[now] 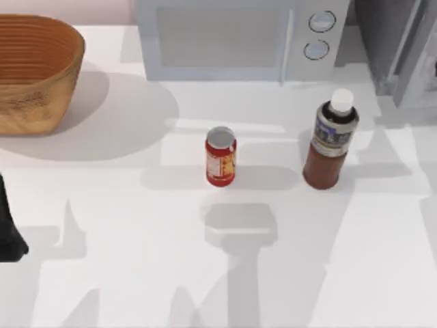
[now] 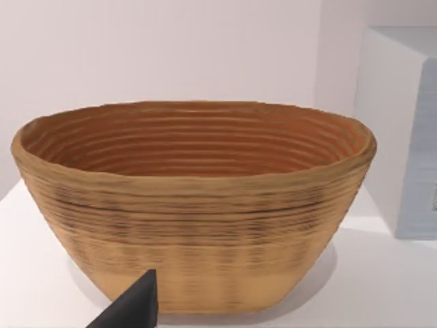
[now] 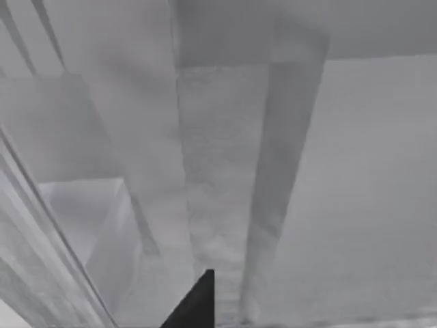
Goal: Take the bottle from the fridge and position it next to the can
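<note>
The bottle (image 1: 331, 140) stands upright on the white table, right of centre, with its white cap on and dark reddish-brown liquid inside. The red can (image 1: 220, 157) stands upright to its left, a couple of can widths away. The grey fridge (image 1: 399, 41) is at the back right corner. My left arm (image 1: 8, 229) is parked at the table's left edge, and a dark tip of my left gripper (image 2: 130, 307) faces the basket. A dark tip of my right gripper (image 3: 194, 304) sits close to grey fridge surfaces (image 3: 225, 171). Nothing touches the bottle or the can.
A woven basket (image 1: 34, 72) (image 2: 191, 205) stands at the back left. The white microwave (image 1: 232, 37) (image 2: 403, 130) with two round knobs fills the back middle. An arm's shadow falls on the table in front of the can.
</note>
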